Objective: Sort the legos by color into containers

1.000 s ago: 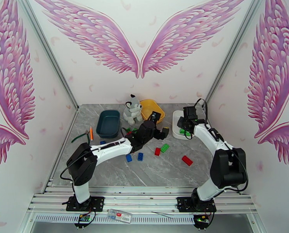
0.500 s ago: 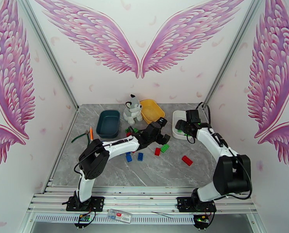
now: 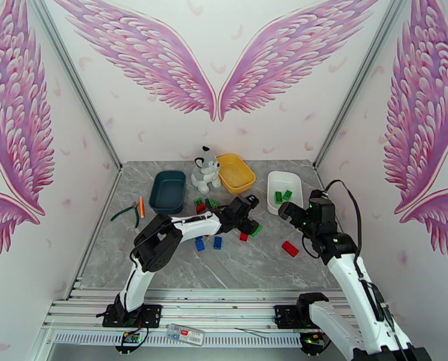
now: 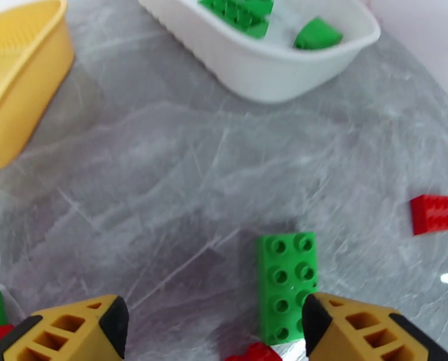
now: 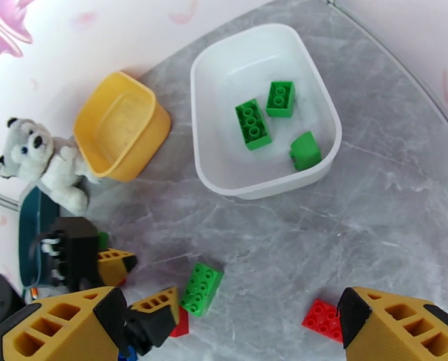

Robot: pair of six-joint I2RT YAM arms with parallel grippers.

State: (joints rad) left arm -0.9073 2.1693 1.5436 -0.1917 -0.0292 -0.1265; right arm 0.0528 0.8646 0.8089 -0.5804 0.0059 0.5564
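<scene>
My left gripper (image 4: 214, 332) hangs low over the table, open, its yellow fingers (image 4: 73, 329) on either side of a green lego (image 4: 285, 284) that lies closer to the right finger. A red lego (image 4: 254, 353) peeks in just below it. My right gripper (image 5: 230, 332) is open and holds nothing, hovering on the near side of the white container (image 5: 260, 188), which has three green legos (image 5: 252, 124) in it. Seen from above, the left gripper (image 3: 252, 222) and the right gripper (image 3: 288, 213) are close together. A red lego (image 3: 290, 248) lies near the right arm.
The yellow container (image 3: 236, 172) and the teal container (image 3: 168, 191) stand at the back with a plush husky (image 3: 205, 169) between them. Blue legos (image 3: 208, 242) and more green ones (image 3: 204, 203) lie by the left arm. Hand tools (image 3: 133, 209) lie at the left.
My right gripper opened over the white container and drew back toward the near side. My left gripper dropped to the green lego and its jaws narrowed a little.
</scene>
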